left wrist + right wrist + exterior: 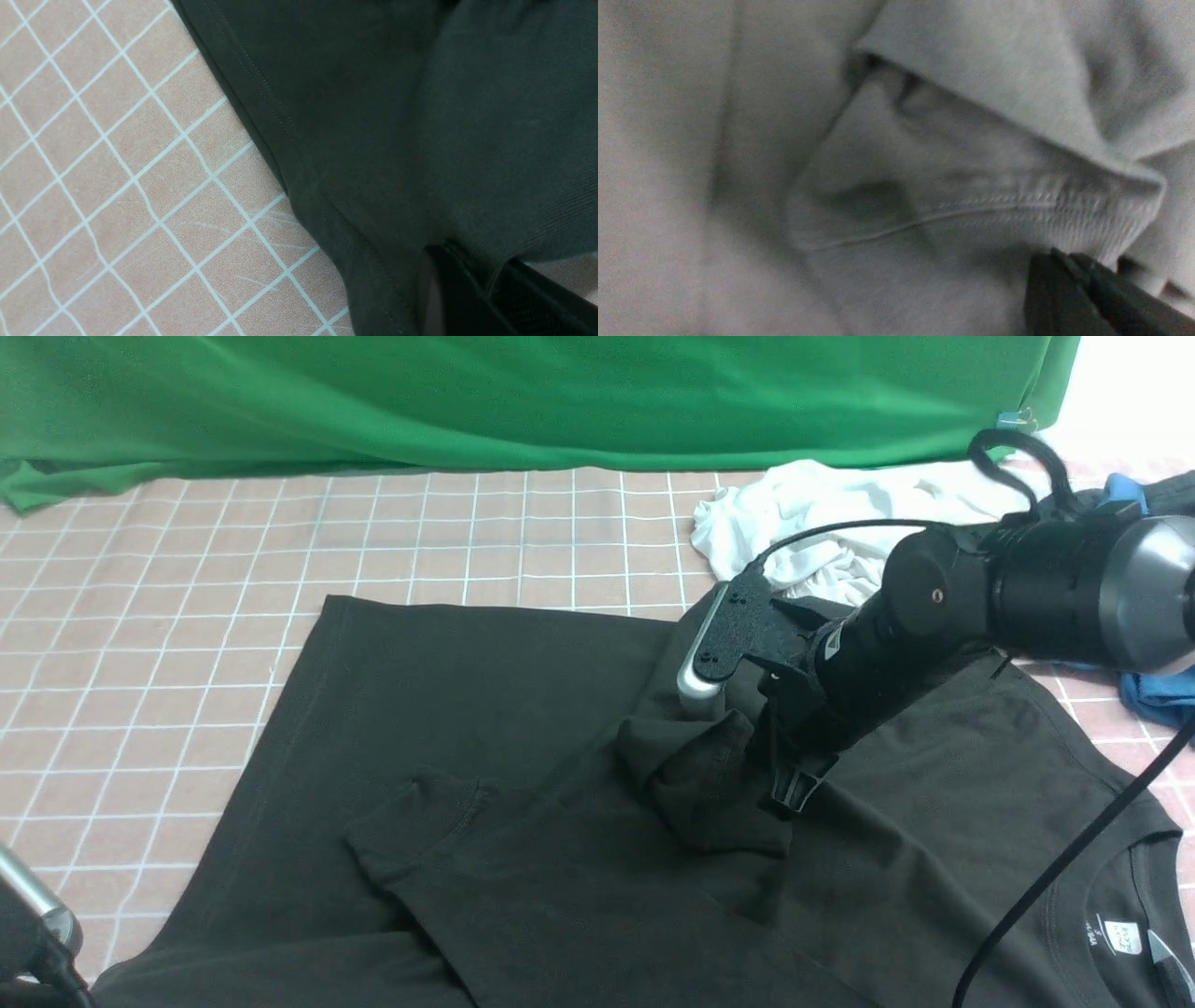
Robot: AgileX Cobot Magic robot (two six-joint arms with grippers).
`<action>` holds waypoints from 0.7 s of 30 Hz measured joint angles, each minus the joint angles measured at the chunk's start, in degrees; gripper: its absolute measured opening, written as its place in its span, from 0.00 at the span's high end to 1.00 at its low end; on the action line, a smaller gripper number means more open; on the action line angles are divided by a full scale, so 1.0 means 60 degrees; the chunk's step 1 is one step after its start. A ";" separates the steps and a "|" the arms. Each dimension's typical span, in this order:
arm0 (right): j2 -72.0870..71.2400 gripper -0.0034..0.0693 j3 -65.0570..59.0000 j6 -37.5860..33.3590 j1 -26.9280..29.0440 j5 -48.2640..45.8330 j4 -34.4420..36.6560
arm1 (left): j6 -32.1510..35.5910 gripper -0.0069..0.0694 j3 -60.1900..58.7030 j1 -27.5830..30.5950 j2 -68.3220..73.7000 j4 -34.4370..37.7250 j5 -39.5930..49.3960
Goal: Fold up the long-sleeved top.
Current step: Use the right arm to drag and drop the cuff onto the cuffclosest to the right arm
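The long-sleeved top (523, 709) is black and lies spread over most of the table, its neck label at the near right. One sleeve lies folded across the body, its cuff bunched up at the middle (709, 775). My right gripper (794, 795) reaches down at that bunch; in the right wrist view the gripper (1083, 263) is shut just over the ribbed cuff (1064, 210). In the left wrist view my left gripper (486, 284) is shut on a ribbed edge of the top (420, 116), next to its stitched hem. Only part of the left arm (28, 915) shows in the front view.
A white garment (840, 523) lies crumpled at the back right, with a blue one (1158, 695) beside the right arm. Green cloth (467, 401) hangs along the far edge. The table cover (140, 616) is pink with a white grid. A black cable (1074, 859) crosses the near right.
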State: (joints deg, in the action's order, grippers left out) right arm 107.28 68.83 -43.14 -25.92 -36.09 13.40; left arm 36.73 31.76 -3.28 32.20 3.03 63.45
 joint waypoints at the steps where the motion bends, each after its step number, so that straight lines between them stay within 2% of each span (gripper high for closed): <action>1: -0.0215 0.91 0.0000 0.0174 -0.0024 -0.0147 0.0000 | 0.0000 0.86 0.0000 0.0000 0.0000 0.0000 0.0000; 5: -0.0777 0.92 0.0023 0.0251 -0.0163 -0.0181 -0.0008 | 0.0000 0.86 0.0000 0.0000 0.0000 0.0000 0.0000; 8: -0.0993 0.88 0.0043 -0.0399 -0.0267 0.0279 -0.0008 | 0.0000 0.86 0.0000 0.0000 0.0000 0.0000 0.0000; 11: -0.0776 0.69 0.0043 -0.1432 -0.0255 0.0910 -0.0018 | 0.0000 0.86 0.0000 0.0000 0.0000 0.0044 0.0000; 13: -0.0482 0.48 0.0043 -0.2033 -0.0223 0.1175 -0.0018 | 0.0000 0.86 0.0000 0.0000 0.0000 0.0074 0.0000; 14: -0.0261 0.33 0.0043 -0.2394 -0.0177 0.1247 -0.0027 | 0.0000 0.86 0.0000 0.0000 0.0000 0.0107 0.0000; 15: -0.0233 0.33 0.0043 -0.2442 -0.0181 0.1247 -0.0027 | 0.0000 0.86 0.0000 0.0000 0.0000 0.0106 0.0000; 16: -0.0036 0.22 0.0033 -0.2694 -0.0139 0.1278 -0.0038 | 0.0000 0.86 0.0000 0.0000 0.0000 0.0117 0.0000; 19: 0.0267 0.21 0.0033 -0.2990 -0.0066 0.1311 -0.0057 | 0.0000 0.86 0.0000 0.0000 0.0000 0.0140 0.0000; 21: 0.0445 0.26 0.0033 -0.3051 -0.0056 0.1322 -0.0066 | 0.0000 0.86 0.0000 0.0000 0.0000 0.0140 0.0000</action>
State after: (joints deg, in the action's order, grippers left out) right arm 109.95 69.03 -61.44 -26.25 -28.16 13.01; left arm 36.73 31.76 -3.28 32.20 3.87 63.45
